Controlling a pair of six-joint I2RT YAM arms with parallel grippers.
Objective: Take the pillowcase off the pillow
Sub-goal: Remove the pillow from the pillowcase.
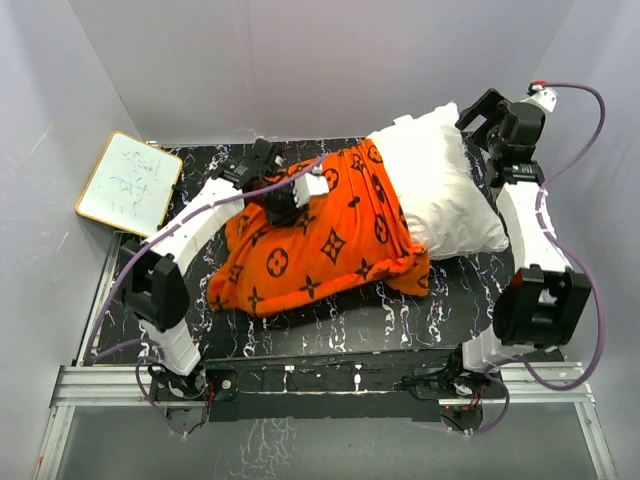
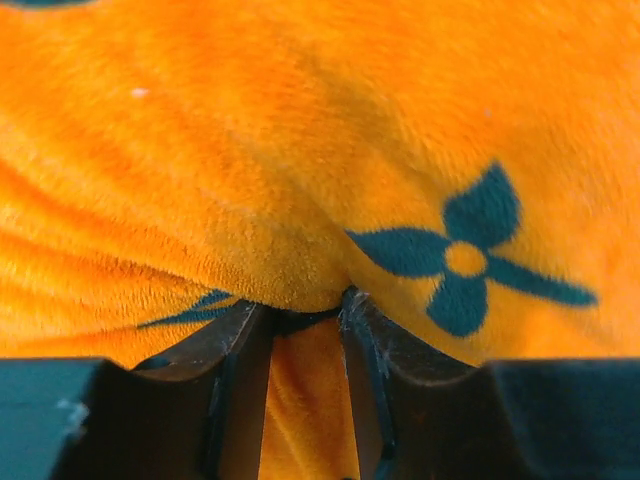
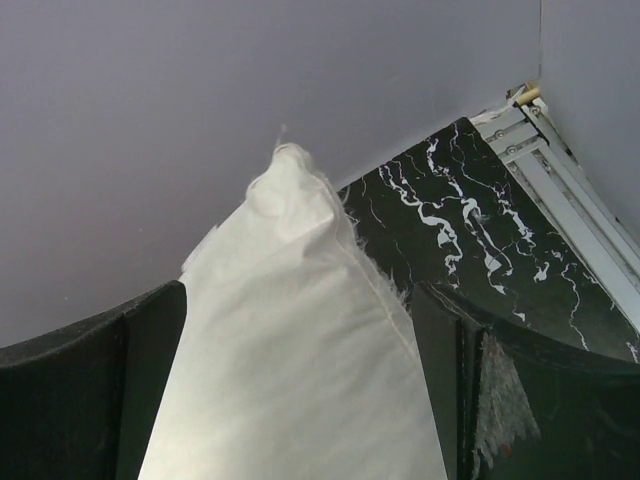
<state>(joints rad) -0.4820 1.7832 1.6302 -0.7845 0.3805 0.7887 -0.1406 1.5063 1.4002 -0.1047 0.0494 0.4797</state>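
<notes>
The orange pillowcase (image 1: 310,245) with black motifs lies bunched across the middle of the black marbled table and still covers the left end of the white pillow (image 1: 440,185). The pillow's bare right half sticks out toward the back right. My left gripper (image 1: 298,190) is on the top of the pillowcase, shut on a fold of the orange plush (image 2: 300,200); the fabric fills the gap between its fingers (image 2: 240,370). My right gripper (image 1: 478,125) is open around the pillow's far corner (image 3: 300,330), with one finger (image 3: 450,370) on each side of it.
A white board with a tan frame (image 1: 130,182) lies at the back left, off the black table (image 1: 330,320). Grey walls close in the back and both sides. An aluminium rail (image 1: 320,385) runs along the near edge by the arm bases.
</notes>
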